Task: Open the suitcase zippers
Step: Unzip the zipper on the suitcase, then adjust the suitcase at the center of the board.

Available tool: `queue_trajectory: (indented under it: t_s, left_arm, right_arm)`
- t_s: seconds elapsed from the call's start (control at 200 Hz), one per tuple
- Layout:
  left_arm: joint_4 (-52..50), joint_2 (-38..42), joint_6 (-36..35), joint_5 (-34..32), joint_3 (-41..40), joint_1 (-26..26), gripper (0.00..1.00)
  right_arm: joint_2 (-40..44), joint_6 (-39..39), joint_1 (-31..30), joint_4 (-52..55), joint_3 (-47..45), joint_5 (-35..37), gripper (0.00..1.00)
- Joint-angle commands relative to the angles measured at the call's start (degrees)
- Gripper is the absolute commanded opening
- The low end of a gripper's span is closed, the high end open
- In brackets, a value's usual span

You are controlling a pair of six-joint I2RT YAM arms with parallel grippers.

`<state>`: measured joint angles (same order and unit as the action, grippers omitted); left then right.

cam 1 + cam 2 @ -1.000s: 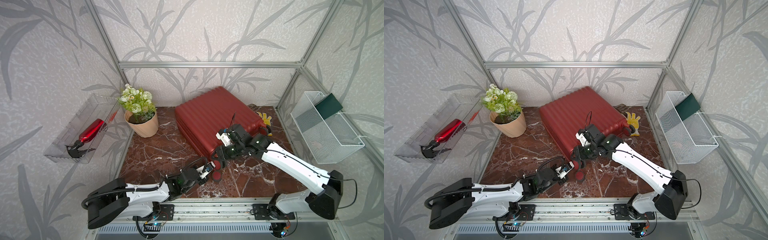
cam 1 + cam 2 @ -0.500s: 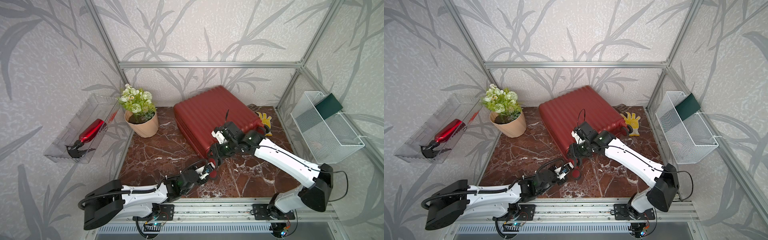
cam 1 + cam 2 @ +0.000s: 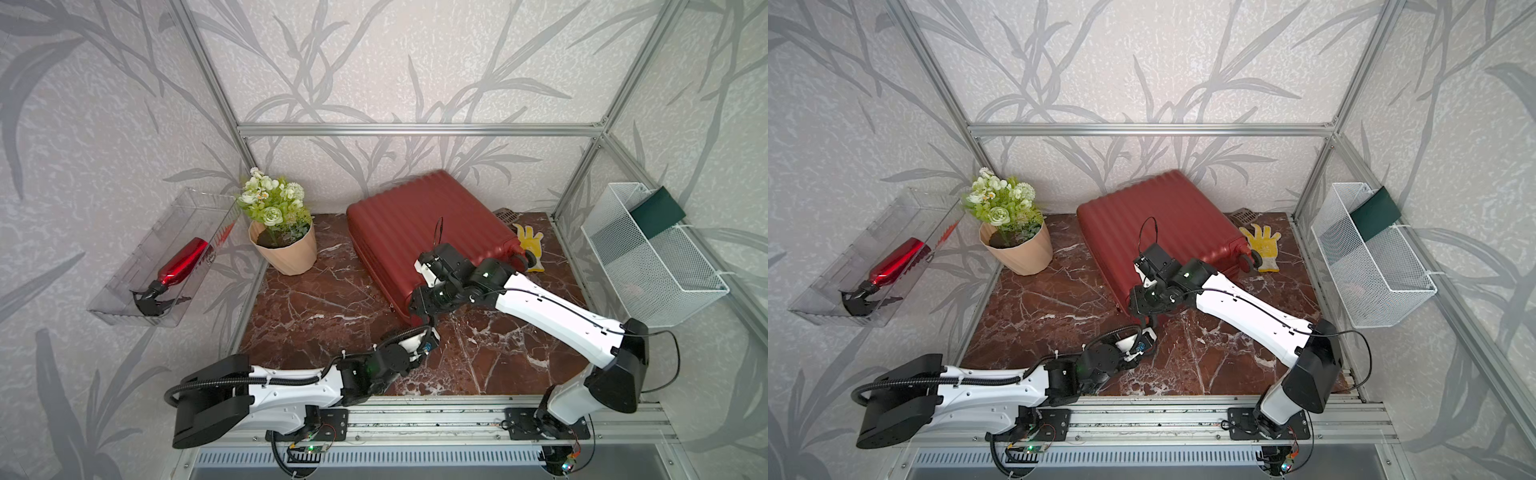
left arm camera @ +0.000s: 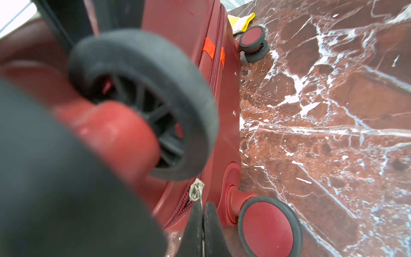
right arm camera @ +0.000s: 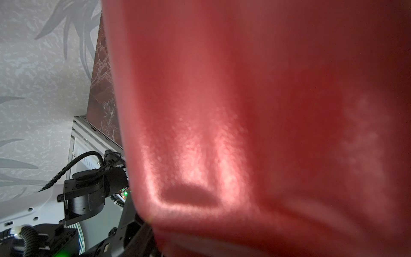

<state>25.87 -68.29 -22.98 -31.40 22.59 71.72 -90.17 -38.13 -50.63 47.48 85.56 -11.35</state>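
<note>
On the red marble table (image 3: 332, 299), in both top views, the suitcase (image 3: 424, 232) is seen lying closed on a broad ribbed face, toward the back wall. A clear tray (image 3: 195, 212) is fixed to one side wall, and a red spray bottle (image 3: 183, 262) is held in it, laid on its side with the black nozzle toward the front. A white wire basket (image 3: 665, 282) is hung on the opposite wall, and a dark green flat item (image 3: 656, 212) is propped in its rear end. A peach pot (image 3: 291, 253) filled with soil and pale flowers (image 3: 270, 203) is stood beside the suitcase, and a yellow glove (image 3: 530, 245) is laid by its far corner. The right tool (image 3: 420, 311) is set against the suitcase's near corner; whether it is open or closed cannot be told. The left tool (image 3: 432, 334) is placed just in front of that corner.

From the left wrist, the left tool is shown closed, its fingertips (image 4: 193, 222) pinched on the silver zipper pull (image 4: 196, 191) between a near wheel (image 4: 144, 104) and a lower wheel (image 4: 269, 227). The zipper track (image 4: 214, 66) is seen running along the seam.

From the right wrist, the picture is largely filled by the suitcase's blurred red shell.
</note>
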Motion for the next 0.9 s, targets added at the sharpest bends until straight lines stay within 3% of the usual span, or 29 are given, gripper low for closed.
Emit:
queue_trajectory:
  t_s: [0.0,0.415,0.56,0.69,0.895]
  left_arm:
    - [3.25,-2.36,-3.18,7.33,3.61,3.48,0.00]
    - [4.46,-12.43,-3.49,2.56,10.39,3.95,0.00]
    - [3.30,-9.86,0.91,2.16,10.12,4.04,0.00]
    - [-6.58,-2.07,7.78,4.83,12.03,4.37,0.00]
    - [-35.20,9.56,25.32,4.92,26.38,4.06,0.00]
  right_arm:
    - [-3.11,-3.33,-0.34,-11.57,1.93,0.94,0.52]
    - [-7.12,-2.26,-2.09,-10.17,7.46,0.38,0.53]
    - [-2.77,4.02,-1.59,-6.65,7.88,10.33,0.56]
    - [5.09,6.08,3.89,-5.80,4.85,13.94,0.60]
    - [16.06,10.74,12.00,-5.11,-1.92,17.31,0.67]
